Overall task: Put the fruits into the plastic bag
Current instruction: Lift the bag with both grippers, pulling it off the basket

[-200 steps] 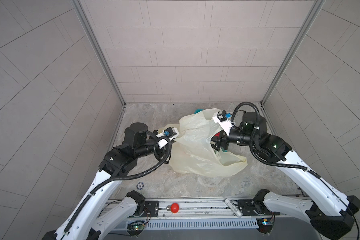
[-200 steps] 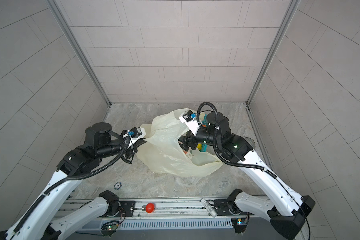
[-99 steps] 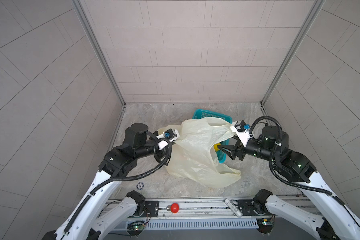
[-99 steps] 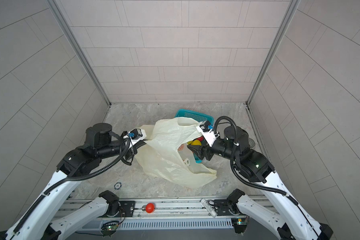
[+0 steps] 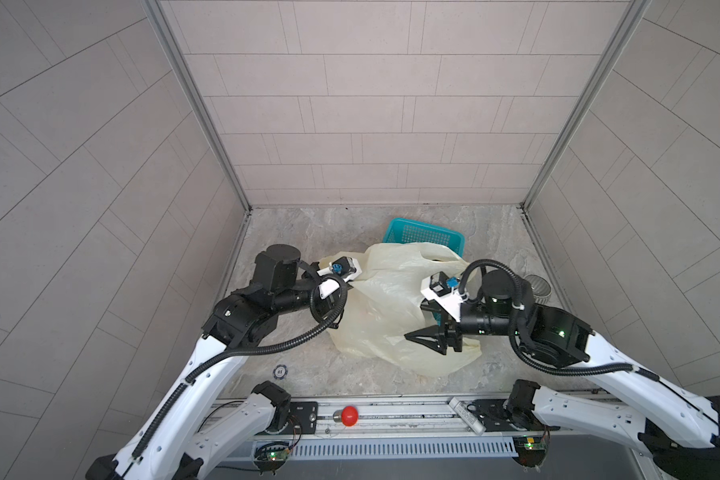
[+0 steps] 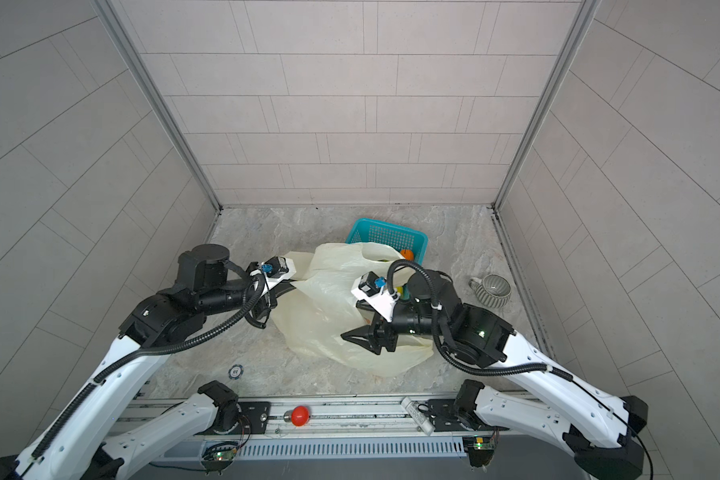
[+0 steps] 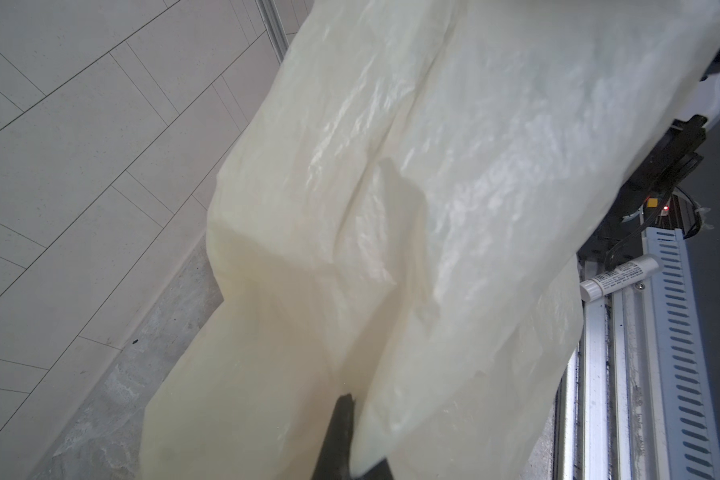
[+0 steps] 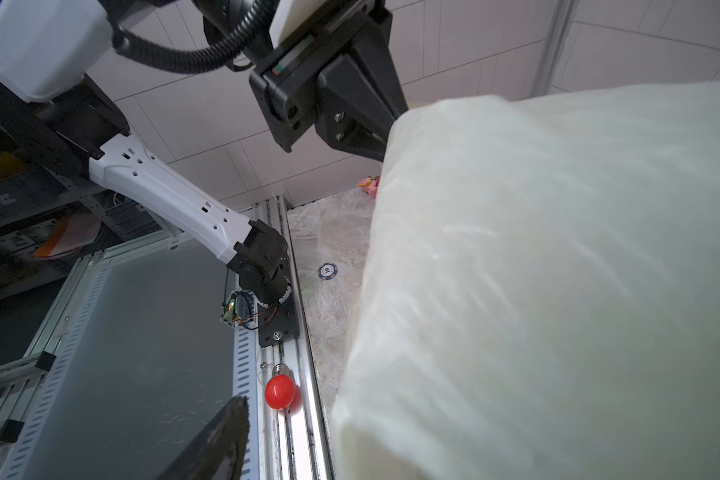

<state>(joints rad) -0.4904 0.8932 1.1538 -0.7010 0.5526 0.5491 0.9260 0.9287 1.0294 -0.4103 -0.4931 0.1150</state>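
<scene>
Left fingers (image 8: 366,95) clamp the plastic bag (image 5: 383,307), right fingers (image 5: 427,333) apart and empty: snagging the bag could yank it free.

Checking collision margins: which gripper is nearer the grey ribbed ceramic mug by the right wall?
Right. The right gripper, open, hangs over the middle of the cream translucent plastic bag; the left gripper is shut on the bag's edge farthest from the grey ribbed mug.
</scene>
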